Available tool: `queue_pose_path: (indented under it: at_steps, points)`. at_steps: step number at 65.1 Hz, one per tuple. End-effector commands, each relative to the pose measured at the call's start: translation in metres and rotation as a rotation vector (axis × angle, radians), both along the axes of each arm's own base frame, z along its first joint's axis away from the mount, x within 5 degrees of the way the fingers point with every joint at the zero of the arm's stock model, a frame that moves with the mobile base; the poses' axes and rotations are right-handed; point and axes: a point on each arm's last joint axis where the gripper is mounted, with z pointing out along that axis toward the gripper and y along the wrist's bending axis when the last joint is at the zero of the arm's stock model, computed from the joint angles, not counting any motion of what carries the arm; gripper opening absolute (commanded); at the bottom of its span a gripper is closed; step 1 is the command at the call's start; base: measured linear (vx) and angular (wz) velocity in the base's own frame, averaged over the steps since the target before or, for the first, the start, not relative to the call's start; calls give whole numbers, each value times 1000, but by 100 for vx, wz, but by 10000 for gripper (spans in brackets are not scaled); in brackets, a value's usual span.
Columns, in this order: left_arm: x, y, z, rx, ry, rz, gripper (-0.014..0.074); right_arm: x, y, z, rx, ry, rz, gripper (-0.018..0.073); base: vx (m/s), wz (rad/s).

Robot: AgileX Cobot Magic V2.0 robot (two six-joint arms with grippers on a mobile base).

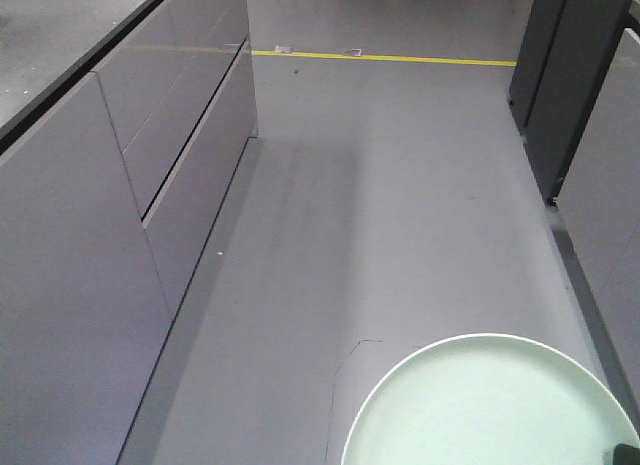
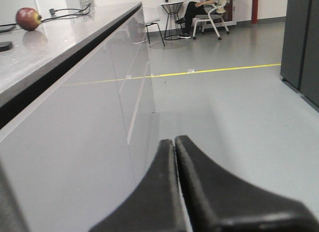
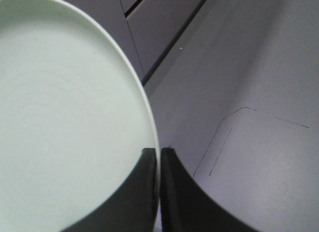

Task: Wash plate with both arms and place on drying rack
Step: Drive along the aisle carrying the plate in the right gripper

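Two black fingers [image 3: 142, 192] of your right gripper [image 3: 158, 151] fill the bottom of the right wrist view, clamped on the rim of the plate [image 3: 65, 117]: one finger lies against its pale mint face, the other on the far side of the edge. From that gripper the plate spreads away to the left, carried in the air above the grey floor [image 3: 259, 67]. Thin hairline cracks [image 3: 224, 137] mark the floor below and to the gripper's right. The front view shows the same plate [image 1: 490, 410] low at its right, over open floor.

Your left gripper [image 2: 174, 140] is pressed closed, its fingers touching along their length with nothing between them. To its left runs a long grey cabinet front [image 2: 99, 117] under a dark-edged countertop [image 2: 65, 37]. Far along that top, a red round fruit [image 2: 28, 18] sits near a black cable [image 2: 70, 11]. Ahead of this gripper the floor is smooth and faintly glossy, crossed by a yellow line [image 2: 214, 70]. Beyond the line a person [image 2: 202, 7] sits in a chair [image 2: 214, 17] beside a small round table [image 2: 172, 10], with a red pillar [image 2: 255, 7] close by. Tall dark cabinets [image 2: 301, 42] stand to the gripper's right.
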Motion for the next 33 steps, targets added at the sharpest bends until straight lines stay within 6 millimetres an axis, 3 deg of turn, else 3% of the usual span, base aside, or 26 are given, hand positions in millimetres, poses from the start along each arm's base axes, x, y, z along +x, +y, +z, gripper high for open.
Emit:
queue_pose_path:
  at_steps: [1, 33]
  points:
    - [-2, 0, 16, -11, -111, 5, -6, 4, 0, 11, 34, -63, -25, -4, 28, -16]
    - [-2, 0, 16, -11, -111, 5, -6, 4, 0, 11, 34, -63, -25, -4, 28, -17]
